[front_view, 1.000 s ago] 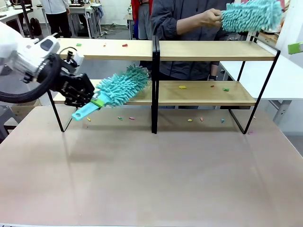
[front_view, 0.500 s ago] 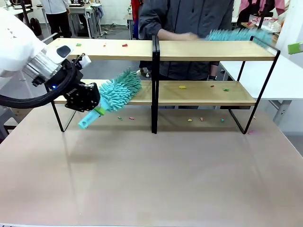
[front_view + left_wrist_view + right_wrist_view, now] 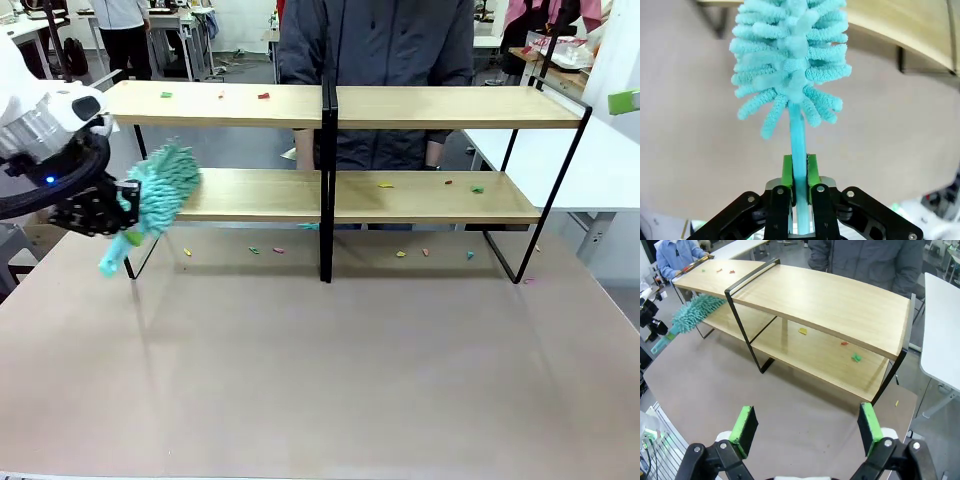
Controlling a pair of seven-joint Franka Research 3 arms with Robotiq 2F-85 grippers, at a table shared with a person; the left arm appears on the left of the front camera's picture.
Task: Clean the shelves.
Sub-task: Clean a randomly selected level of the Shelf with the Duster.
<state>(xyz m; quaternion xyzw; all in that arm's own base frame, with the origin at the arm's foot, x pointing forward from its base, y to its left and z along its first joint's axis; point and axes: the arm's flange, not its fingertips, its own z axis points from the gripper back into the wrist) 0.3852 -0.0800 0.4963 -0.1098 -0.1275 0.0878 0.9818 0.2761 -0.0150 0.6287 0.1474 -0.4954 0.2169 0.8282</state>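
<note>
Left gripper (image 3: 800, 172) is clamping the handle of a teal duster (image 3: 160, 190), whose head is sitting at the lower board's left end. Right gripper (image 3: 806, 429) is hanging with jaws wide apart. The shelves (image 3: 430, 106) are standing along the far edge of the table (image 3: 320, 380), carrying coloured scraps (image 3: 385, 184).

I see the shelves (image 3: 450, 105) as pale wood boards, smooth and matt, set in a thin black metal frame with a dull finish. The duster (image 3: 790, 55) has a fluffy teal head (soft chenille-like cloth loops) on a smooth, slightly glossy plastic handle. The left gripper (image 3: 800, 167) looks matt black, its pads (image 3: 787, 172) a bright green. The table (image 3: 320, 380) is smooth, matt beige.
</note>
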